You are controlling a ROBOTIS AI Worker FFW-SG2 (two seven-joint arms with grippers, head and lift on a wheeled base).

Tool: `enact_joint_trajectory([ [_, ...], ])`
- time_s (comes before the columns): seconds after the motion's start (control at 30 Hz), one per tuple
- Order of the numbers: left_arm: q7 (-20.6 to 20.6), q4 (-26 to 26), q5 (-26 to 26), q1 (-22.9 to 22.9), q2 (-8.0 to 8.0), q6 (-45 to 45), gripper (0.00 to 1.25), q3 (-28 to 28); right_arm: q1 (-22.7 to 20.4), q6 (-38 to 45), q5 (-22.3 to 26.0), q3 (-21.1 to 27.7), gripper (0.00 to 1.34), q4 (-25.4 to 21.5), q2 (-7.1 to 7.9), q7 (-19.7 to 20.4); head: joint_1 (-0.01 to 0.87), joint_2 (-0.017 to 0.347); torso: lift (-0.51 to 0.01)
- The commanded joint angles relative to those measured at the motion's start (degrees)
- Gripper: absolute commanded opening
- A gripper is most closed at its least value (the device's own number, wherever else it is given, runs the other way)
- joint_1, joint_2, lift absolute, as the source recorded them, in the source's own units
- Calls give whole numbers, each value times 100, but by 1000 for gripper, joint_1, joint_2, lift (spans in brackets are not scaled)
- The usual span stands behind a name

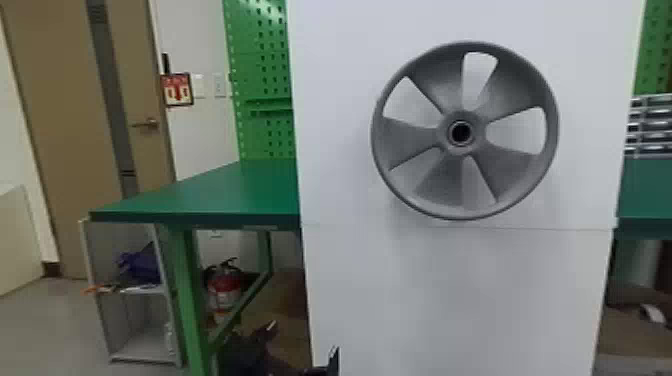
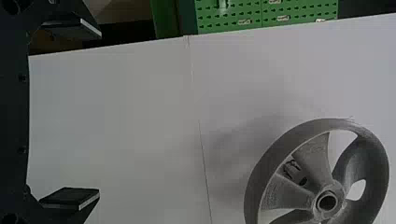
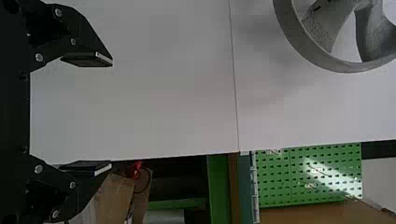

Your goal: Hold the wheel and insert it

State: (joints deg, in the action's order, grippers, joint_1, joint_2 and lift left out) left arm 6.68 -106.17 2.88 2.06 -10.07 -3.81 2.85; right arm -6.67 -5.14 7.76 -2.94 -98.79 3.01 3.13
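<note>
The wheel (image 1: pixel 442 177) stood upright against the white panel (image 1: pixel 452 290), above the horizontal seam that crossed it. It was grey, with five broad spokes and a round dark opening at the middle of its hub (image 1: pixel 460 150); pale panel showed through the gaps between the spokes. In the left wrist view, a small fitting (image 2: pixel 295 173) with dark marks was visible behind the spokes, too shaded to make out fully.

The left gripper (image 1: pixel 303 341) was low in the head view, by the panel's left edge, below the wheel and well apart from it. Its two black fingers were spread, with nothing between them. The right gripper (image 3: pixel 108 114) held its fingers apart too, in front of the panel and clear of the wheel, and the space between them was empty.

A green bench (image 1: pixel 200 195) extended to the left of the panel, with a green pegboard (image 1: pixel 265 60) rising behind it. Under the bench was a red fire extinguisher (image 1: pixel 224 292), near a grey shelf unit (image 1: pixel 145 347) that held a blue item (image 1: pixel 140 265). Farther left was a brown door (image 1: pixel 65 150), and a red and white sign (image 1: pixel 176 90) hung on the wall beside it.
</note>
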Motion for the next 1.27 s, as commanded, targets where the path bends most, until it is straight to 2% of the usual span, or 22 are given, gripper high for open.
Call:
enact_joint_trajectory([
  [0.0,0,0,-59,22,41,-50,1149,-30,8,-31,50,-5,858,70,-11,-15,233,304,-499],
  [0.23,0,-9,-130,75,102,-111,1149,-127,35,127,-196,56,859,61,-116,-15,235,304,-499],
  [1.0,0,0,-156,92,137,135,1149,-180,61,197,-240,-40,854,26,-55,-23,235,304,-499],
  [1.23,0,0,-297,110,137,240,1149,-145,70,197,-187,-49,796,9,-37,-58,235,304,-499],
])
